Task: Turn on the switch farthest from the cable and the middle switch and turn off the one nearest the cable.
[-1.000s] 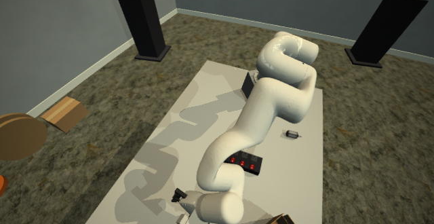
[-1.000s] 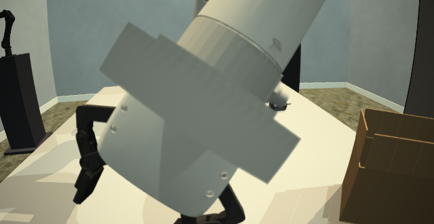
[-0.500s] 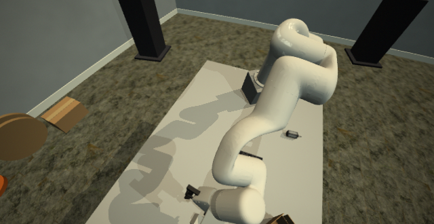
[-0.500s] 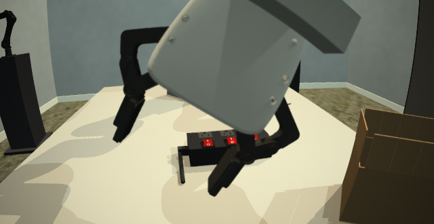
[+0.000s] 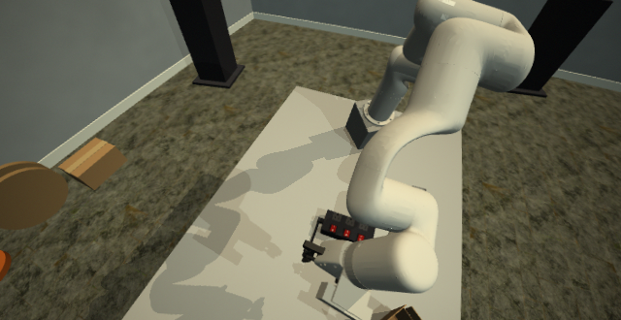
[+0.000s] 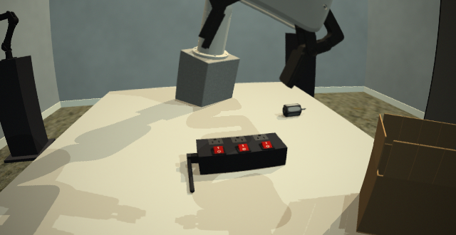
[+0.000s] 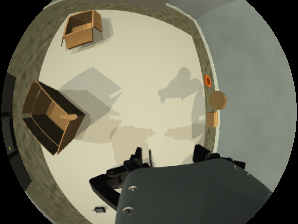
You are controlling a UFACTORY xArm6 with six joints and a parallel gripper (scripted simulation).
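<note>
Three red switches [image 6: 243, 147] face up on the strip [image 6: 246, 158], which lies right way up near the middle of the table [image 6: 117, 157], a little toward the front edge in the exterior view. Its cable stub [image 6: 190, 172] leaves the left end and bends toward that edge. My gripper [image 6: 249, 39] hangs above it, fingers spread fully and holding nothing. I read the strip as a stiff, blocky plastic body, light enough to skid on the smooth top if I push sideways, so I'd press each rocker straight down with one fingertip. I can't tell from the rockers which are on or off. If I ever need to grip it, the long sides across the narrow width look best. I'd avoid the cable, as a pull there may swing the body
</note>
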